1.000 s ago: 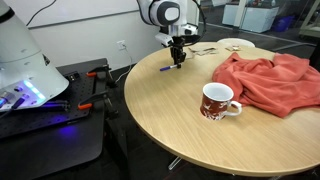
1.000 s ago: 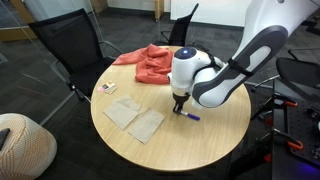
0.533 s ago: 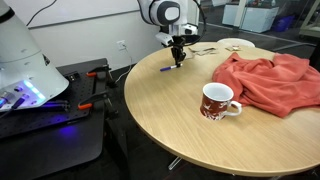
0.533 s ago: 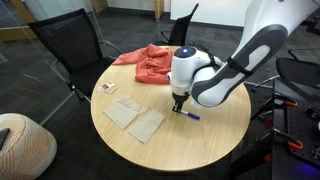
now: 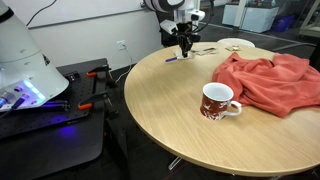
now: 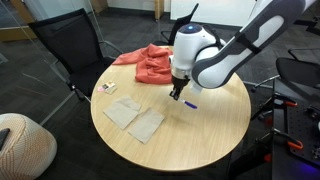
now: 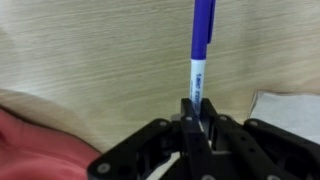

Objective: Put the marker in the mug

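My gripper (image 5: pixel 184 50) is shut on the blue and white marker (image 5: pixel 172 58) and holds it a little above the round wooden table (image 5: pixel 160 110), near the far edge. In the wrist view the marker (image 7: pixel 201 40) sticks out from between the closed jaws (image 7: pixel 197 112). In an exterior view the gripper (image 6: pixel 177 96) holds the marker (image 6: pixel 190 103) off the tabletop. The dark red patterned mug (image 5: pixel 216 101) with a white handle stands upright toward the near side of the table, well away from the gripper. The mug does not show in the wrist view.
A red cloth (image 5: pixel 270 80) lies bunched beside the mug and shows in an exterior view (image 6: pixel 150 62) too. Paper napkins (image 6: pixel 135 118) and a small card (image 6: pixel 106 88) lie on the table. Office chairs (image 6: pixel 60 50) stand around it.
The gripper has risen from the tabletop with the marker in it. The mug and the cloth have not moved.
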